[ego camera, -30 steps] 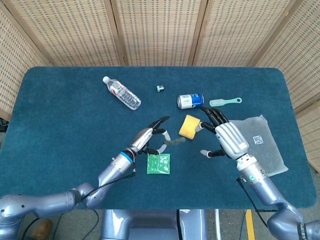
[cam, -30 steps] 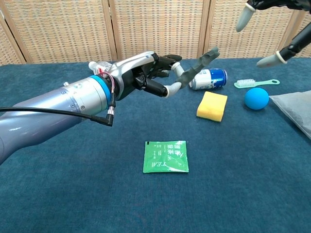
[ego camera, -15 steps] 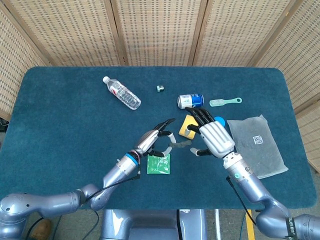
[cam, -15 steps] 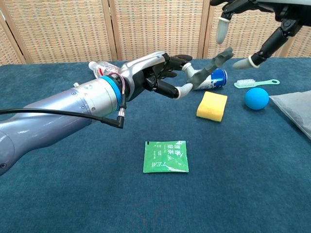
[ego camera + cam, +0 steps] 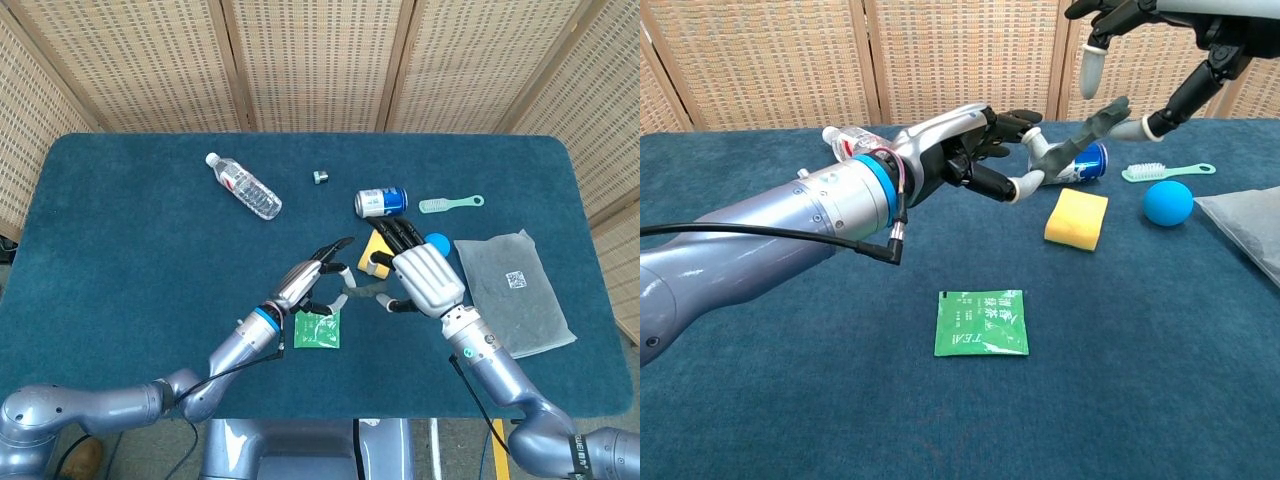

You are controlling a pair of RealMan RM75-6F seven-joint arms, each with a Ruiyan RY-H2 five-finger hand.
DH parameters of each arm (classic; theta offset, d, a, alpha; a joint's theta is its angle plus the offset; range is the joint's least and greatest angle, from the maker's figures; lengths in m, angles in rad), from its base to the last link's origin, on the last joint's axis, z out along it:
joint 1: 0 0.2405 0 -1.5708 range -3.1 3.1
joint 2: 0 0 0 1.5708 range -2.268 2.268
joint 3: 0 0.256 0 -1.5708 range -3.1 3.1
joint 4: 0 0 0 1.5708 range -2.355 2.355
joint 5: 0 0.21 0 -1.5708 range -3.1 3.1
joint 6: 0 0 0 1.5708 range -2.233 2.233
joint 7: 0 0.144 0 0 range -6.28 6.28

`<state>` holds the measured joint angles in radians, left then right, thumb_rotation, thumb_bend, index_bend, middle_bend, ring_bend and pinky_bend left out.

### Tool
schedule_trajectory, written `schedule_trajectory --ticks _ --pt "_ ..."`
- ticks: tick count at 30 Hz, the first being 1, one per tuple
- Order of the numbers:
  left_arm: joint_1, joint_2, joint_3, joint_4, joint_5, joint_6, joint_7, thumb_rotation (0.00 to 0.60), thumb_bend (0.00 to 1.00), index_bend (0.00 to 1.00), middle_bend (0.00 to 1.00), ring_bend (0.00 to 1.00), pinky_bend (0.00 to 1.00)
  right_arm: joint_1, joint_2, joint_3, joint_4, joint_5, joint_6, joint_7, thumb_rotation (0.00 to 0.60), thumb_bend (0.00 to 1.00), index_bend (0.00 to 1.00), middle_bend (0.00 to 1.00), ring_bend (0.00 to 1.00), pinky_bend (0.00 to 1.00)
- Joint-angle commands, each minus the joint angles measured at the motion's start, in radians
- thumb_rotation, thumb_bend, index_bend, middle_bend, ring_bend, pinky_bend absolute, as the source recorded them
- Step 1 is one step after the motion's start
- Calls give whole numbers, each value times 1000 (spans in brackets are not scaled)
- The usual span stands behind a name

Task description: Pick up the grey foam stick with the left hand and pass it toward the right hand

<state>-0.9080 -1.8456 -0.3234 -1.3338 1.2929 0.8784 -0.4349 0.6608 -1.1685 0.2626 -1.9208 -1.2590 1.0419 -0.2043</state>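
Observation:
My left hand [image 5: 312, 277] [image 5: 967, 152] pinches one end of the grey foam stick [image 5: 366, 292] [image 5: 1086, 127] and holds it above the blue table. The stick points to the right, toward my right hand [image 5: 422, 276]. That hand is open with its fingers spread, and it hovers over the stick's free end. In the chest view the right hand [image 5: 1168, 30] shows at the top right, its thumb tip just beside the stick's far end. I cannot tell whether they touch.
Below the hands lie a green tea packet [image 5: 317, 328] [image 5: 982, 323] and a yellow sponge [image 5: 1077, 218]. A blue ball [image 5: 1167, 202], a can [image 5: 381, 201], a green brush [image 5: 450, 204] and a plastic bag [image 5: 515, 290] lie to the right. A water bottle [image 5: 243, 186] lies at the back left.
The left hand has carried the stick only very slightly to the right. The right hand has come left and lower, from beside the bag to over the stick's free end.

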Motion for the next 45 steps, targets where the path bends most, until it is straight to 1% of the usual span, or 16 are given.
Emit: schedule_trajectory --ticks 1,12,26,29,31,34,41,44,45 --pt "0 1 0 -2 -1 1 0 600 474 803 0 0 0 2 -1 -2 -2 1 4 -4 600 406 519 10 0 0" --pt "1 5 2 -13 -10 4 3 600 474 803 0 0 0 8 -3 -12 -11 5 6 -7 600 456 572 30 0 0" --pt "-3 10 -2 -28 -19 7 20 600 474 804 0 0 0 20 -8 -27 -6 3 7 -30 600 544 579 55 0 0" --pt "-4 11 -3 -29 -21 7 20 600 473 804 0 0 0 22 -15 -33 4 -15 17 -48 600 630 626 76 0 0" --pt "-4 12 -4 -29 -21 8 20 600 474 805 0 0 0 24 -22 -41 18 -45 29 -70 600 722 707 96 0 0" --pt "-4 13 -4 -28 -22 9 19 600 474 806 0 0 0 25 -32 -55 37 -94 46 -102 600 786 798 111 0 0" --pt "-3 13 -3 -24 -23 12 16 600 475 808 0 0 0 26 -50 -77 70 -178 78 -153 600 821 885 128 0 0" --pt "-1 13 -2 -20 -24 13 11 600 474 808 0 0 0 26 -57 -87 96 -229 98 -187 600 830 908 138 0 0" --pt "0 13 -3 -15 -26 14 8 600 474 808 0 0 0 26 -58 -94 114 -265 113 -216 600 832 914 142 0 0"
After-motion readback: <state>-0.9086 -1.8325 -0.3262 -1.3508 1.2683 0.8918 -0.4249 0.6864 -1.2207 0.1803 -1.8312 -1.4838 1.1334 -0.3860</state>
